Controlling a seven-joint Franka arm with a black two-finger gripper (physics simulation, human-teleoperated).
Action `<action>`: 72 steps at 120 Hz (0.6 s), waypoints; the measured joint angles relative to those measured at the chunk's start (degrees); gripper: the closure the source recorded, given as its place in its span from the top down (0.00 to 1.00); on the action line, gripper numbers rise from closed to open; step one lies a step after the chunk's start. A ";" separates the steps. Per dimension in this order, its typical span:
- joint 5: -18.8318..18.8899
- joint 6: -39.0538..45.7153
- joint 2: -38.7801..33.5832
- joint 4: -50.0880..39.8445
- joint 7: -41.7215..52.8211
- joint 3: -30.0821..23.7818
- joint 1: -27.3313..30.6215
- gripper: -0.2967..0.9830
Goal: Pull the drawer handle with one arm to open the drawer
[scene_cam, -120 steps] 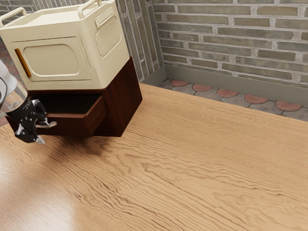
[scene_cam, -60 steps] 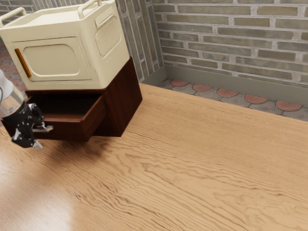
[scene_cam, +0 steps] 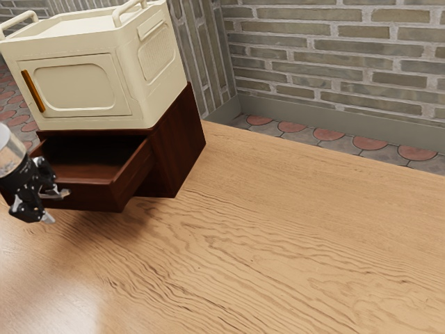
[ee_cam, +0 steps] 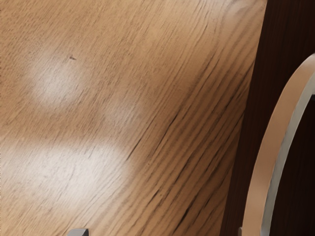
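Exterior view, drawer (scene_cam: 90, 197): partly out of the dark cabinet (scene_cam: 174, 149), its front facing the near left; cream box (scene_cam: 80, 80) on top.
Handle (scene_cam: 64, 193): on the drawer front, long axis along that face; just to the exterior view's right of the gripper (scene_cam: 49, 204).
Gripper opening: fingers wide apart, no two-sided grip on the handle.
Wrist view, handle bar: curved, close by one fingertip, well apart from the other; contact cannot be told.
Pull direction (judged): away from the cabinet, square to the bar, nearer finger hooked behind it.
Risk (judged): finger slipping off the bar.
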 joint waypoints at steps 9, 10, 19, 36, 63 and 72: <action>-0.02 0.21 -0.47 -0.53 -0.08 0.50 0.02 0.49; -0.02 0.23 -0.53 -0.61 -0.08 0.54 -0.01 0.49; -0.03 0.37 -1.21 -1.25 -0.16 0.75 -0.12 0.49; -0.08 1.09 -4.20 -4.08 -0.38 0.75 -0.50 0.49; 0.08 2.04 -6.20 -5.38 -0.74 0.84 0.03 0.49; 0.06 2.15 -6.67 -5.81 -0.84 0.81 0.08 0.49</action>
